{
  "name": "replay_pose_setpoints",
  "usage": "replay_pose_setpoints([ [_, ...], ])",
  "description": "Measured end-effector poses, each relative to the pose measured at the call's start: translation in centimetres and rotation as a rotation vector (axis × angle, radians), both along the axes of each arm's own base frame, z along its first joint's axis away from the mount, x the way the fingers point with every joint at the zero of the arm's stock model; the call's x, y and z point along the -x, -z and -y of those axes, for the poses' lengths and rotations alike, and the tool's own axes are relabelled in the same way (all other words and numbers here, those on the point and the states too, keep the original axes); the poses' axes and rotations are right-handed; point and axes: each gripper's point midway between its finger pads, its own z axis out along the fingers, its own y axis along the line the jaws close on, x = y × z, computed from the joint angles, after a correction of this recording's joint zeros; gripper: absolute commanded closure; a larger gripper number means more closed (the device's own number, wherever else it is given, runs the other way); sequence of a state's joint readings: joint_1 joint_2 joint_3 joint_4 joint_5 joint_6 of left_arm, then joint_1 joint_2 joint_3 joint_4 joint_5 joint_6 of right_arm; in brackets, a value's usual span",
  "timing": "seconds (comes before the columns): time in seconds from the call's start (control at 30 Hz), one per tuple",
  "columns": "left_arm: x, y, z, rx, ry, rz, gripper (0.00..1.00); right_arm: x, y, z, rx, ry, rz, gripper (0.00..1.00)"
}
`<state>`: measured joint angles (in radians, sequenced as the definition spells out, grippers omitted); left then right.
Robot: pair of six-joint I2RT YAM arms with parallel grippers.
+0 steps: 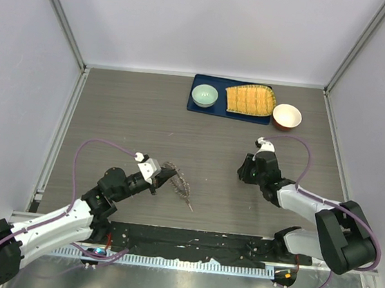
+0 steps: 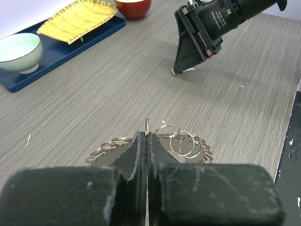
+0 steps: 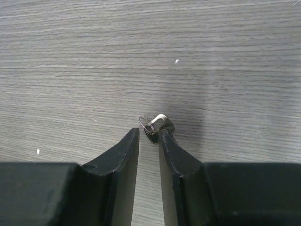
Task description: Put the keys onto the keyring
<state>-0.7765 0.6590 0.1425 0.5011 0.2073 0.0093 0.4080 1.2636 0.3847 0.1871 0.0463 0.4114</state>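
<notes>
Looking from above, the left claw [image 1: 166,176] is clenched on the keyring [image 1: 181,186], which sits near 7 o'clock on the table [image 1: 134,109]. Its wrist view shows one loop pinched. In the right wrist view, the key [image 3: 157,125] lies on the table at the right claw [image 3: 149,132] tips, but I cannot tell if it is grasped. Threading is not yet done.

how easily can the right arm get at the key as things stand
probably yes: the right gripper sits right at the key, a fingertip on either side of it, on bare table with nothing in between. whether it has a firm pinch can't be told.
</notes>
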Motion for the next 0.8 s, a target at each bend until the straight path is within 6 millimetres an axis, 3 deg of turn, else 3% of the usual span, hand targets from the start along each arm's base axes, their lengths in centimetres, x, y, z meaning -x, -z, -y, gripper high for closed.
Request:
replay_pose_setpoints([
  [0.53, 0.05, 0.02, 0.03, -0.001, 0.003, -0.001, 1.0, -0.39, 0.04, -0.02, 0.032, -0.029, 0.008, 0.73],
  [0.8, 0.05, 0.02, 0.04, -0.001, 0.003, -0.001, 1.0, -0.68, -0.76, -0.18, 0.044, -0.034, -0.02, 0.68],
])
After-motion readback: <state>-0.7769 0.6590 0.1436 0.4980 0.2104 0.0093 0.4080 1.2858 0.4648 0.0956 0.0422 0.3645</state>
